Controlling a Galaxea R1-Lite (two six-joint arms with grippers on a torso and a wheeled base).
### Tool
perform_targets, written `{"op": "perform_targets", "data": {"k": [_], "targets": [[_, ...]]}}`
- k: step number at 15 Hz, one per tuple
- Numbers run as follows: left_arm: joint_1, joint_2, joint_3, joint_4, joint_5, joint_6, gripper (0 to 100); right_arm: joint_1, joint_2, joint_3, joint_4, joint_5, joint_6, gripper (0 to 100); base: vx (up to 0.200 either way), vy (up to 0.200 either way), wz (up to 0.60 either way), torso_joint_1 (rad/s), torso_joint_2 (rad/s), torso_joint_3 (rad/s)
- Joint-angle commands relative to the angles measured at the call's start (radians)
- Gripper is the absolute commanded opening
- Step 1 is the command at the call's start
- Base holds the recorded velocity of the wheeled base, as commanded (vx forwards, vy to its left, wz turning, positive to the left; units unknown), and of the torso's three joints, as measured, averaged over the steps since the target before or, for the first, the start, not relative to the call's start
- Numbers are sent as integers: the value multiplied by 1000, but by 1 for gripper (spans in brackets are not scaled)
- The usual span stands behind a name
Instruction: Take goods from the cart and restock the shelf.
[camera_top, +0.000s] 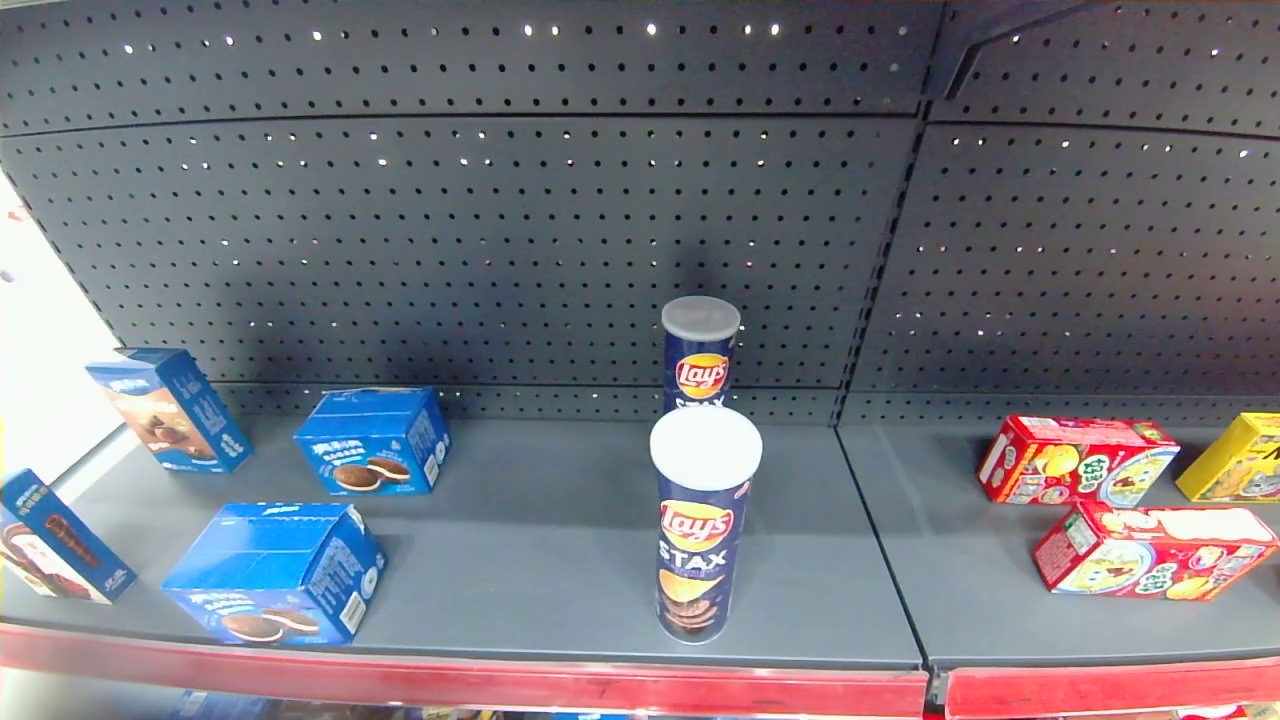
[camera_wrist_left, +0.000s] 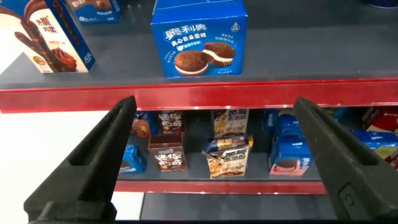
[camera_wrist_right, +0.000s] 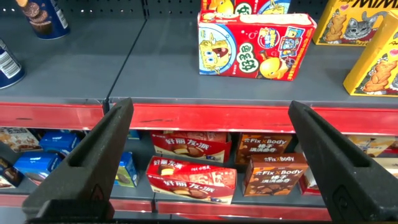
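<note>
Both black two-fingered grippers come first: left gripper (camera_wrist_left: 214, 168) and right gripper (camera_wrist_right: 211, 168) are spread wide, holding nothing, facing the red front lip (camera_top: 450, 680) of the grey metal shelf (camera_top: 540, 540). At the head view's centre a tall dark-blue chip can with white lid (camera_top: 700, 530) stands upright, a matching second can (camera_top: 699, 355) behind it; blue cardboard cookie boxes (camera_top: 275, 570) lie left, red cartoon snack boxes (camera_top: 1150, 550) right. Wide gaps between goods suggest restocking is far from done, and another pick from the cart seems due. A yellow box (camera_top: 1235, 458) at the right edge and a blue box (camera_top: 60, 540) at lower left are cut off; where the cart stands cannot be told.
</note>
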Motion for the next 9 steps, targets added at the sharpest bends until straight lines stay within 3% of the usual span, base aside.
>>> {"op": "perform_targets", "data": {"k": [1,9], "targets": [[0,5,-1,0,-2,-2,100,0,1,0,0,1,0,100,0,0,0,0,0,0],[-4,1,0,-1,3,-6,100,0,1,0,0,1,0,100,0,0,0,0,0,0]]}}
